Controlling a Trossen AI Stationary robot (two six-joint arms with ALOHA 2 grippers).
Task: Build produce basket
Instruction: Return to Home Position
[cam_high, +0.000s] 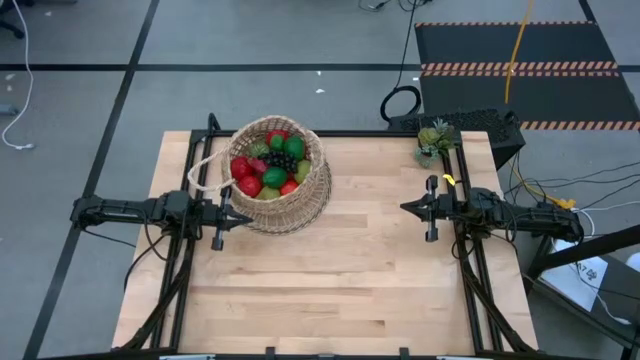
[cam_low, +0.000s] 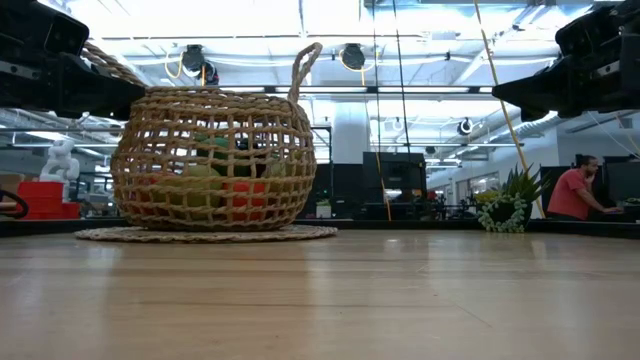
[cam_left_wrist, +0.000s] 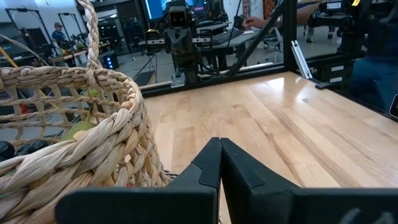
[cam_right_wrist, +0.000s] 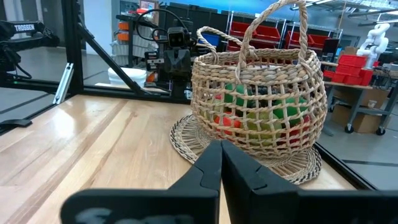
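The round woven basket (cam_high: 281, 175) stands on its flat woven base at the table's far left, its thin loop handle (cam_right_wrist: 273, 25) upright. Inside lies the produce (cam_high: 270, 167): red, green and yellow-green fruits and a dark grape bunch. My left gripper (cam_high: 247, 218) is shut, level, right beside the basket's near-left wall; whether it touches the wicker I cannot tell. My right gripper (cam_high: 404, 208) is shut at the table's right side, level, pointing at the basket from well away. In the wrist views both pairs of fingers (cam_left_wrist: 219, 163) (cam_right_wrist: 220, 163) meet with nothing between them.
A small green spiky potted plant (cam_high: 434, 141) stands at the table's far right corner. Bare wood (cam_high: 340, 270) spreads between the arms and toward the near edge. A person (cam_low: 575, 190) sits in the room beyond the table.
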